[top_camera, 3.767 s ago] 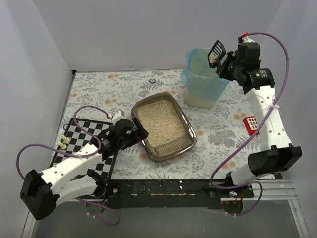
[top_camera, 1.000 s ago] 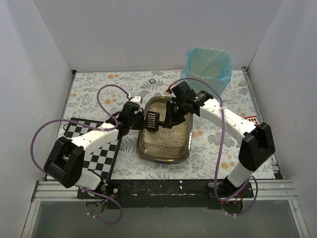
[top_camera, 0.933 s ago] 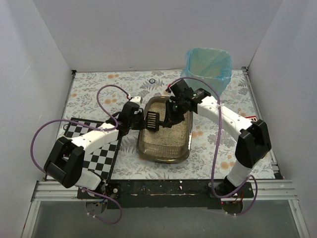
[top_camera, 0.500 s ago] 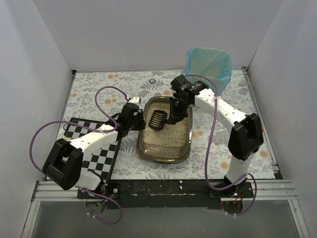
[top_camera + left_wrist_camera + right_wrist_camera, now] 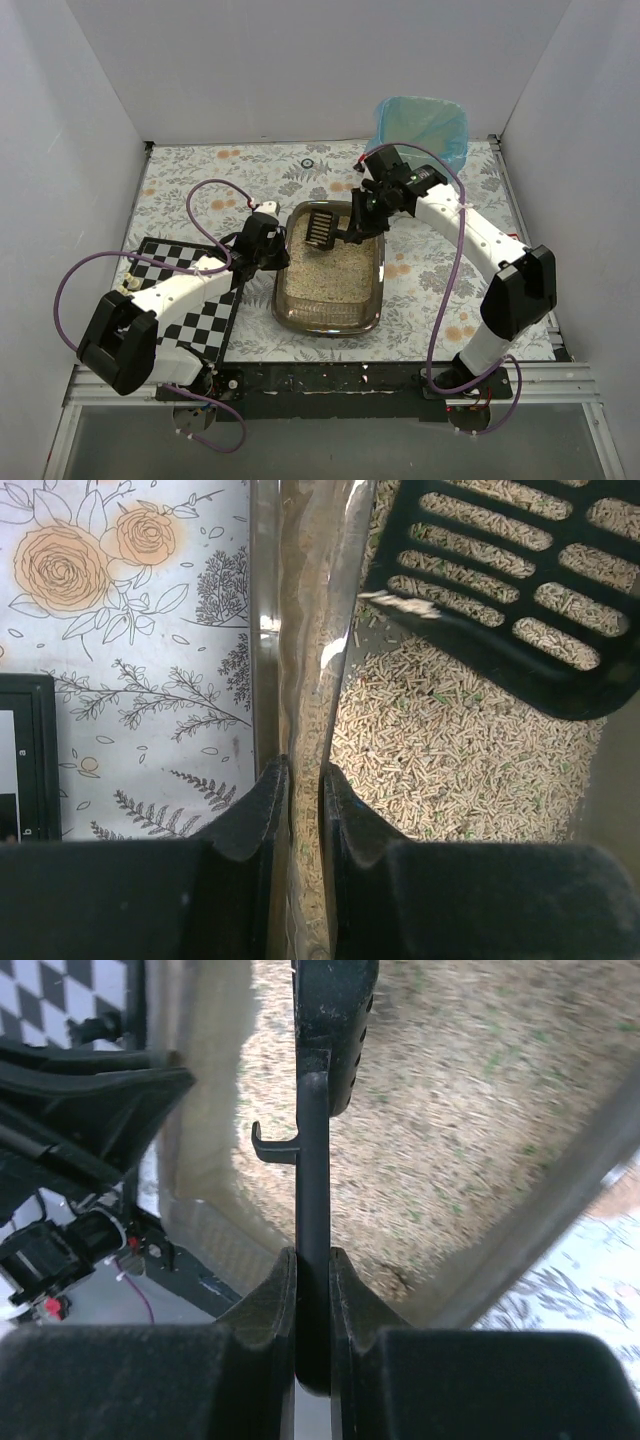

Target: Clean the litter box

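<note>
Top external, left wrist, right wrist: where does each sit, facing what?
Top external: above, behind the robot, looking down; both arms show.
Left wrist: on that arm, looks along the left gripper, shut on the litter box wall.
Right wrist: on that arm, looks along the right gripper, shut on the scoop handle.
All three share litter box and scoop.

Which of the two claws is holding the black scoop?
The right gripper, clamped on the handle of the scoop; the left gripper instead pinches the wall of the litter box.
</note>
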Available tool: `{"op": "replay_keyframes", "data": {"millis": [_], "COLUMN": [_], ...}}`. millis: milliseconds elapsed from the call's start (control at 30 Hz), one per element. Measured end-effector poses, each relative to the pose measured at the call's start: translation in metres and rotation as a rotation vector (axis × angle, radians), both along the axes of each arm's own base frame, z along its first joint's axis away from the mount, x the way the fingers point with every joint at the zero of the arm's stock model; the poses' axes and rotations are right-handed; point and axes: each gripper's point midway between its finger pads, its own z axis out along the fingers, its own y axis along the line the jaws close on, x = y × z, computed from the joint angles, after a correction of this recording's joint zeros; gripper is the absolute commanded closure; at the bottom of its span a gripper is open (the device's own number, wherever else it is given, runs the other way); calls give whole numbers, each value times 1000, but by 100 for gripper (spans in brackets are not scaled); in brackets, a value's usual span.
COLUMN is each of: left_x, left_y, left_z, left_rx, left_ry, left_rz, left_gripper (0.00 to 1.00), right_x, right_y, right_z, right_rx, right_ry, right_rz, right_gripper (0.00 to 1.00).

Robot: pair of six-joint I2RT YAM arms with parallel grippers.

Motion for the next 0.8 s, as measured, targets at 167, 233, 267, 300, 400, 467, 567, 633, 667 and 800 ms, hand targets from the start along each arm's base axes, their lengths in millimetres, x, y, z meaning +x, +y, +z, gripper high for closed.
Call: {"op": "replay_keyframes", "data": {"millis": [167, 233, 267, 300, 400, 467, 567, 633, 667, 800], "left_x": [-2, -5, -6, -7, -8, -9, -9, -10, -11, -13], "left_y": [1, 1, 1, 2, 4, 4, 6, 8, 9, 12], "left_z": [0, 1, 3, 3, 3, 3, 4, 4, 4, 3], "left_rx": [-15, -28, -35, -40, -53, -60, -70, -69, -69, -63], "left_ry": [16, 24, 25, 28, 33, 35, 31, 32, 34, 36], "left_rz": [30, 43, 49, 57, 80, 94, 115, 129, 135, 152], "left_gripper": [93, 93, 93, 94, 93, 94, 93, 93, 93, 93], "right_x": [1, 6, 9, 10, 15, 17, 13, 7, 3, -19], "right_y": [35, 42, 43, 43, 41, 39, 32, 17, 11, -19], "right_z": [-8, -20, -28, -34, -40, -40, -40, -40, -38, -26], "right_rx": [83, 85, 77, 66, 46, 24, -20, -51, -62, -74], "right_ry": [24, 49, 65, 87, 112, 109, 85, 63, 54, 17], "right_rz": [46, 32, 20, 8, -14, -24, -38, -60, -69, -80], "right_gripper": [99, 99, 99, 99, 99, 99, 99, 99, 99, 99]}}
